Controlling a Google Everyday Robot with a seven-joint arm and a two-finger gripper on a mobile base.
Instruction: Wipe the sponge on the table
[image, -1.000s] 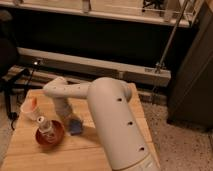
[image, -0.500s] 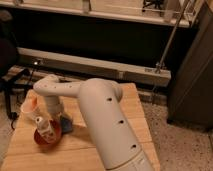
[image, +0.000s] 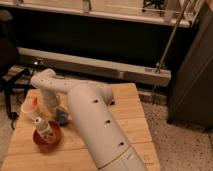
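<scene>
- One white arm (image: 95, 120) reaches over the table (image: 127, 115) to its left side, w/ elbow bent back down.
- Gripper (image: 54, 110) low over tabletop, clenched; can't tell if it pinches anything.
- Blue sponge (image: 63, 118) on table, just beside gripper, near red bowl (image: 48, 141).
- Whitish bottle (image: 42, 127) at bowl; orange cup (image: 30, 106) near left edge.

Speckled floor (image: 180, 145), dark cabinet (image: 194, 75), black chair (image: 7, 57), slanted metal pole (image: 172, 37)
</scene>
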